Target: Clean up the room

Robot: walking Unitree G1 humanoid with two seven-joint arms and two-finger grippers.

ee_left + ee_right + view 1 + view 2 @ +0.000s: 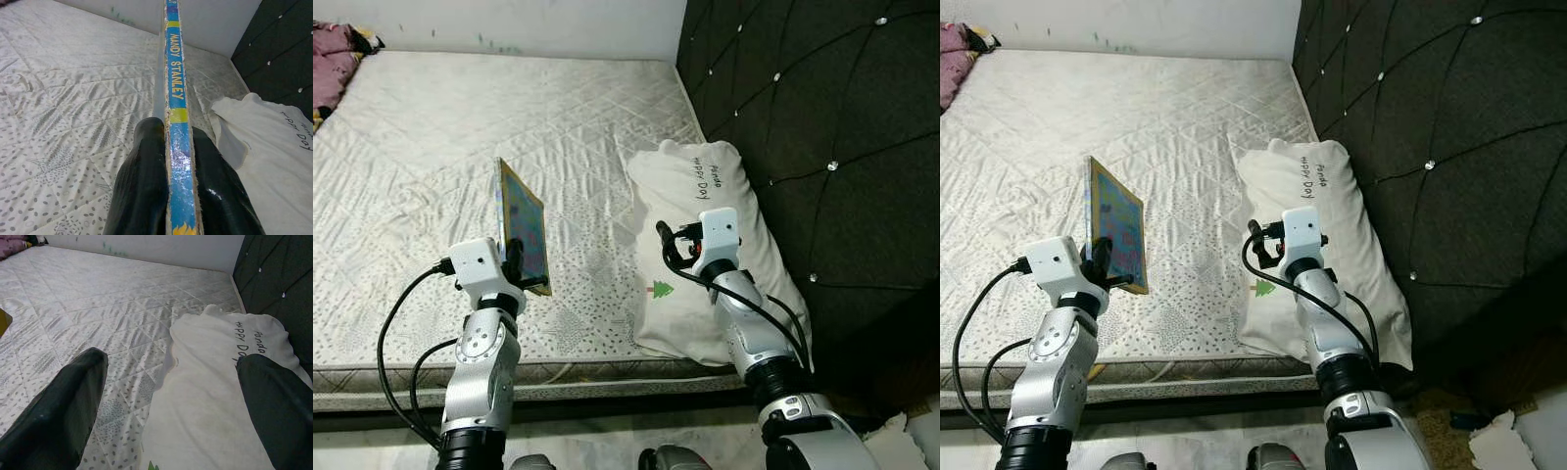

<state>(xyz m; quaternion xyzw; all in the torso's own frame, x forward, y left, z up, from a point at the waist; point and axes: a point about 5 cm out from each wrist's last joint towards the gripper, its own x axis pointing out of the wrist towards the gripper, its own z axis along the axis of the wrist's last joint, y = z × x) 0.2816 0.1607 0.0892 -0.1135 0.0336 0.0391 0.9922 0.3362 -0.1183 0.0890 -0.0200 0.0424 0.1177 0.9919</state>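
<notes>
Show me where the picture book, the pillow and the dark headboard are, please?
picture book (524,227), left eye view, middle of its colourful cover, pinched in the left gripper.
pillow (690,191), left eye view, its upper white part near the printed words.
headboard (1449,127), right eye view, its dark quilted padding.

Both silver arms reach forward, the left gripper (516,257) clamped tight with fingers (142,186) pressed inward, the right gripper (166,396) spread wide.
</notes>
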